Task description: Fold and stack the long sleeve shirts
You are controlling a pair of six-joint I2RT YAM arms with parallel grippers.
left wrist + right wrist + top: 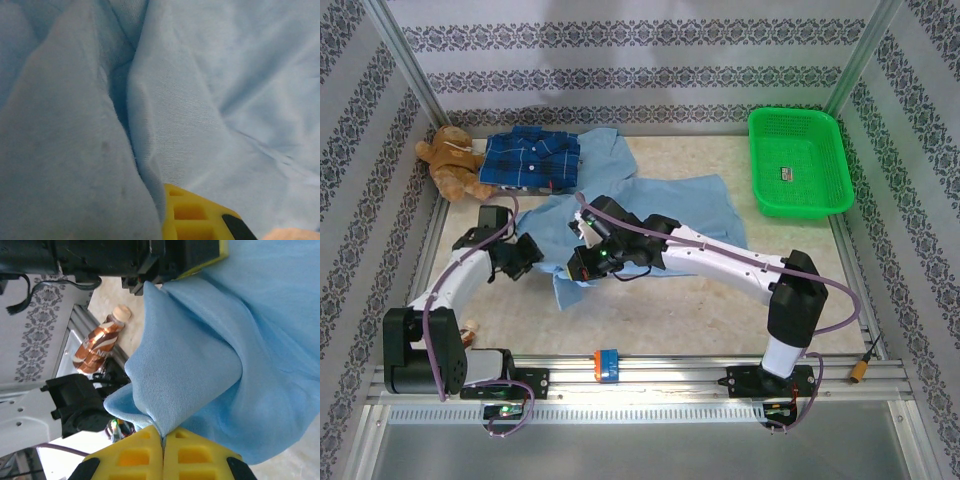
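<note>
Pinched a thin ridge of the light blue shirt (670,205) in the right gripper (163,440), pads pressed fully together. Had the left gripper (528,252) just barely open, set at the shirt's left edge with cloth bunched against one yellow finger (192,215). Lay rumpled mid-table, right up against the plaid shirt (530,158) folded at the far left beside the teddy bear (450,160). Risked slipping off so slim a hold on any sharp pull, or dragging the heap sideways and skewing the fold if hauled from one side alone.
</note>
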